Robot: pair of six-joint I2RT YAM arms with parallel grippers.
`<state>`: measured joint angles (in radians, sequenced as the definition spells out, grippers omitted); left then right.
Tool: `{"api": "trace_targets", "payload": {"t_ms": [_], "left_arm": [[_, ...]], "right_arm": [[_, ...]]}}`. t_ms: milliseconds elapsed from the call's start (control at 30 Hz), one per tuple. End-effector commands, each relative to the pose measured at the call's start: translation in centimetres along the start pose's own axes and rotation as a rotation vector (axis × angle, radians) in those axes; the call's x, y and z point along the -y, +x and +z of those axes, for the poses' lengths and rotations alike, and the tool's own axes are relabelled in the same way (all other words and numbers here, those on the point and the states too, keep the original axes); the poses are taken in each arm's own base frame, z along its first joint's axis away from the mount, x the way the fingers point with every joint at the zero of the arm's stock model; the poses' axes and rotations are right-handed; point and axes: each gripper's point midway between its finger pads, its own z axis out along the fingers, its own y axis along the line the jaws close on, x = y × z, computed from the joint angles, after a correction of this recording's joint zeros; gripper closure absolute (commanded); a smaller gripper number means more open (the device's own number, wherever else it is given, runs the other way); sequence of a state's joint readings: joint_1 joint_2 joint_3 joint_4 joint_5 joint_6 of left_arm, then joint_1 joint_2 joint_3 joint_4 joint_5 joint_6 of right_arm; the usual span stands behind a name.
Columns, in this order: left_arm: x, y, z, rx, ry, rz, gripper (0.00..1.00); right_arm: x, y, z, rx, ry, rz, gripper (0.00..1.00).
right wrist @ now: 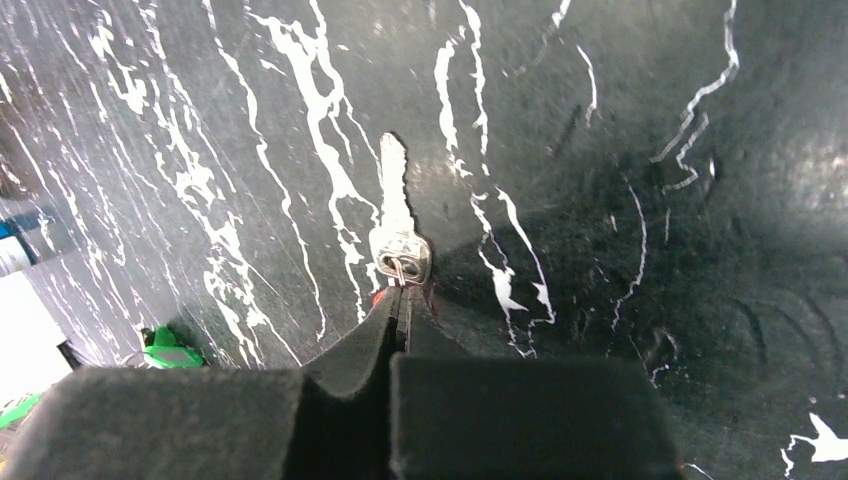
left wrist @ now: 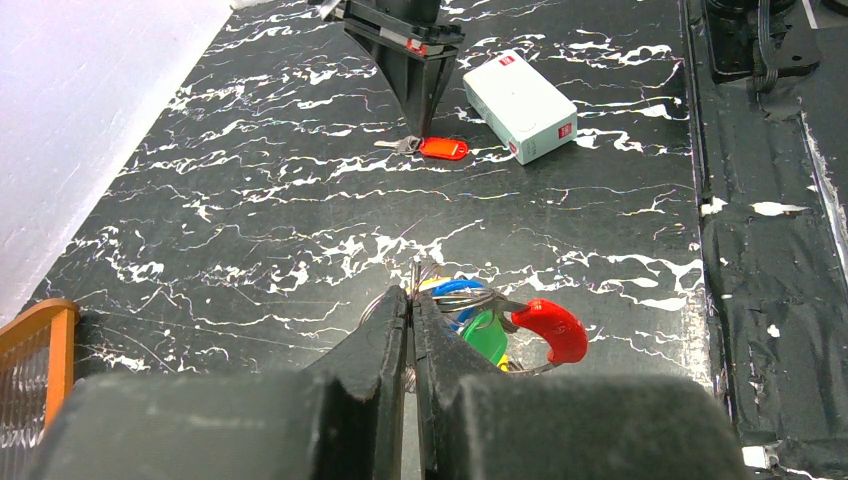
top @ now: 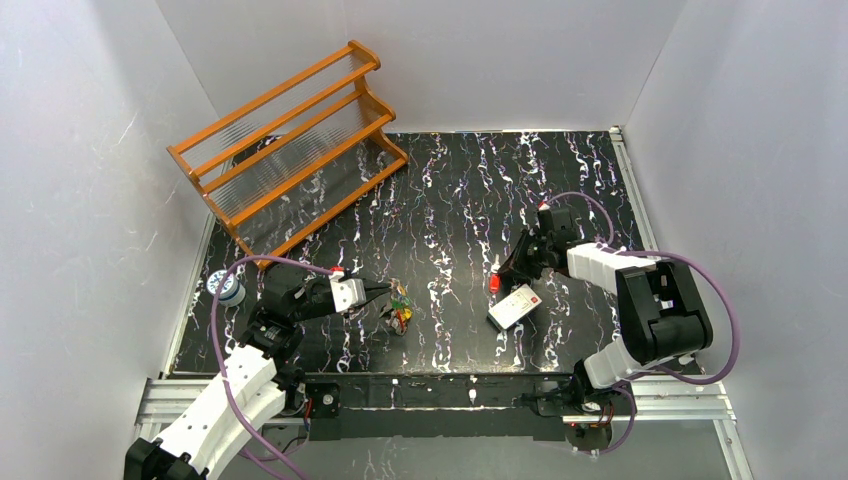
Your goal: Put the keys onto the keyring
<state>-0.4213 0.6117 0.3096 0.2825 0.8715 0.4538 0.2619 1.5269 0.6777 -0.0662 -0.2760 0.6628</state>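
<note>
While the left claw [left wrist: 411,298] pinched the keyring [left wrist: 487,298] well apart from the white box [left wrist: 520,103], the right claw [left wrist: 411,135] pinched a red key [left wrist: 443,149] just beside that box.

- The orange rack [top: 290,140] fills the far-left corner of the table [top: 580,190]; the far-right part lies open.
- A broad bare lane runs between the left gripper [top: 385,293] and the right gripper [top: 503,272].
- The white box [top: 514,306] lies just beside the right gripper and the red key [left wrist: 443,148] it pinches, crowding the near side.
- The keyring [left wrist: 480,299] and its keys [top: 400,312] block the left gripper's tip.
- A small blue-white roll [top: 226,288], possibly tape, sits by the left wall.
</note>
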Motion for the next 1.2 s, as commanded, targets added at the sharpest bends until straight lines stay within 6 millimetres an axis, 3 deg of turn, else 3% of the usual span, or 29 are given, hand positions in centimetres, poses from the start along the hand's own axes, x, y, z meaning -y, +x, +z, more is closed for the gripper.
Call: {"api": "trace_targets", "payload": {"t_ms": [0,233,433,567,700,800,1167], "left_arm": [[-0.9,-2.3,0.0,0.041,-0.009,0.063,1.00],[-0.9,-2.2,0.0,0.040,-0.007,0.061,1.00],[-0.8,-2.2,0.1,0.039,-0.005,0.057,1.00],[-0.8,-2.2,0.1,0.040,-0.004,0.057,1.00],[-0.8,-2.3,0.1,0.042,-0.002,0.058,1.00],[-0.8,-2.3,0.1,0.043,-0.001,0.059,1.00],[-0.8,-2.3,0.1,0.042,0.001,0.055,1.00]], "right_arm": [[-2.3,-2.5,-1.1,0.054,-0.053,-0.099,0.99],[-5.1,-3.8,-2.9,0.092,-0.137,-0.214,0.99],[-7.6,-3.5,-3.6,0.100,-0.184,-0.334,0.99],[-6.3,-3.4,-3.2,0.104,-0.104,-0.313,0.98],[-4.8,-3.3,-2.7,0.101,-0.040,-0.295,0.66],[-4.2,-3.3,-2.4,0.098,-0.011,-0.285,0.52],[-2.7,-2.6,-0.9,0.057,0.079,-0.266,0.51]]}}
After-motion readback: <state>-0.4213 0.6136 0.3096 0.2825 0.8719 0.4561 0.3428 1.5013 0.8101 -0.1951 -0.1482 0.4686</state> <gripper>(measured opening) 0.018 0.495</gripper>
